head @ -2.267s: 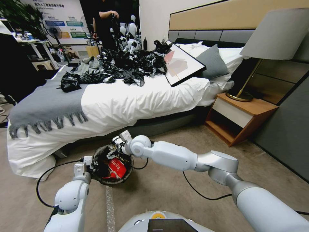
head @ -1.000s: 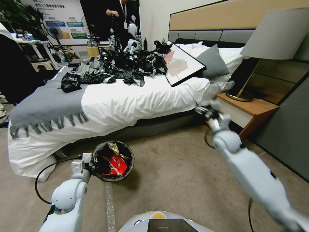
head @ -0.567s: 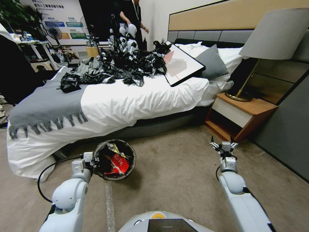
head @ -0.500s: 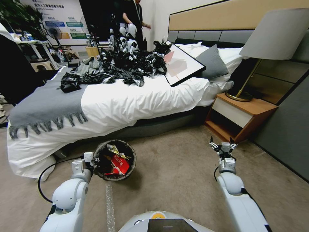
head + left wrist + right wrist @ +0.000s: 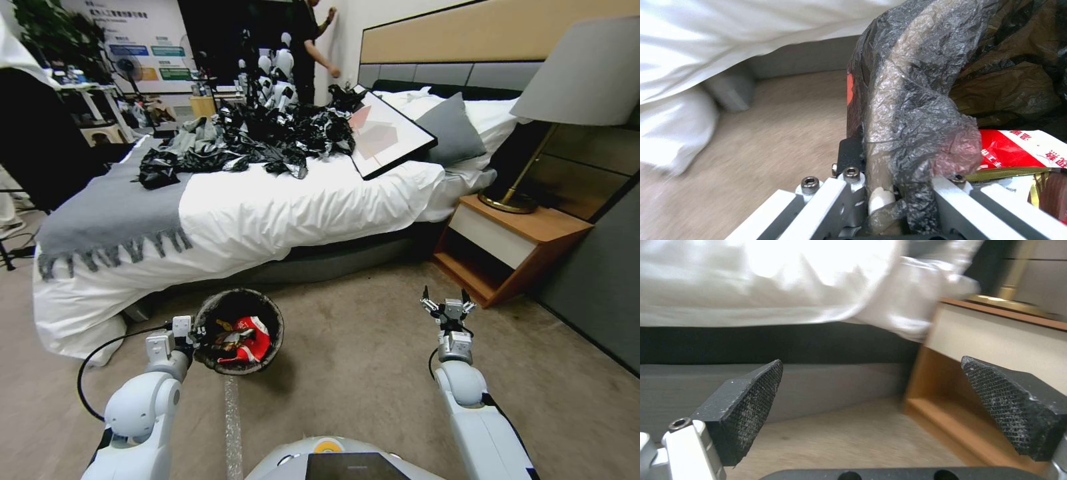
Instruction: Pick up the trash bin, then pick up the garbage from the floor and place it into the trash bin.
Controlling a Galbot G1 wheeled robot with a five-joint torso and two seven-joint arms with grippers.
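Gripping the trash bin (image 5: 268, 313) rim with my left gripper (image 5: 186, 331) beside the bed (image 5: 280, 207); right gripper (image 5: 447, 306) fingers spread open, empty, near the nightstand (image 5: 533, 230)

Two glossy white rounded robot arms rise from the lower frame, each trailing a thin black cable. The left gripper (image 5: 185, 331) has white flat links with silver hex screws. The right gripper (image 5: 446, 304) has black, cross-hatched wedge fingertips (image 5: 749, 403) on a grey wrist.
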